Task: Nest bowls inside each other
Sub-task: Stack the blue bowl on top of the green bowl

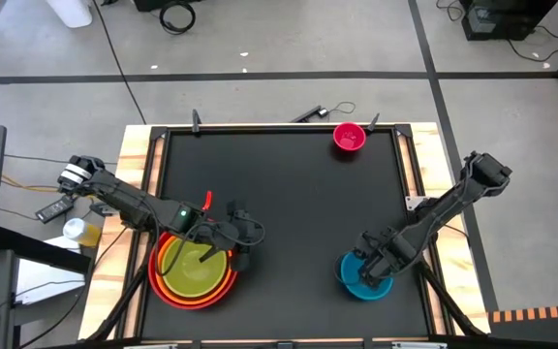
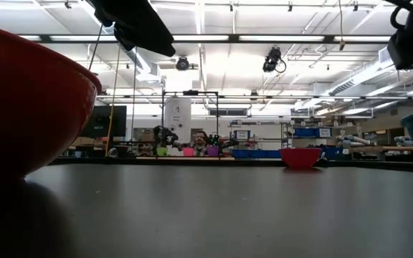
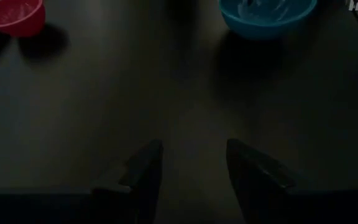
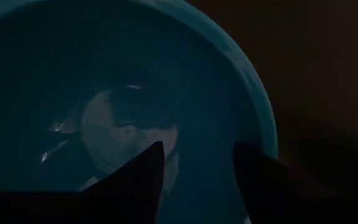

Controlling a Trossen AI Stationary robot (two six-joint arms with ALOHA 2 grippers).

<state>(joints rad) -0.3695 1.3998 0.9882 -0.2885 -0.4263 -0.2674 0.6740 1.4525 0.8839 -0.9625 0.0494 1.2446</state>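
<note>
Three bowls sit nested at the near left: red (image 1: 166, 287) outermost, orange (image 1: 227, 283) inside it, yellow-green (image 1: 197, 273) innermost. My left gripper (image 1: 244, 238) hangs open above the stack's right rim, nothing between its fingers (image 3: 146, 167). The blue bowl (image 1: 356, 284) stands upright on its base at the near right. My right gripper (image 4: 197, 168) points down over the blue bowl's inside (image 4: 73, 74), fingers apart, close to the rim (image 4: 267, 118). The small magenta-pink bowl (image 1: 349, 138) stands alone on its base at the far right. My right gripper's open fingers (image 4: 143, 177) come from above into the blue bowl near its rim. Whether either finger touches the bowl, I cannot tell. The bowl stands level on the table.
The black table top (image 1: 289, 194) lies bare between the stack, the blue bowl and the pink bowl. A raised frame (image 1: 279, 126) runs along the table's edges, with wooden boards (image 1: 134, 165) outside it. In the low view the red bowl (image 2: 27, 100) fills the left.
</note>
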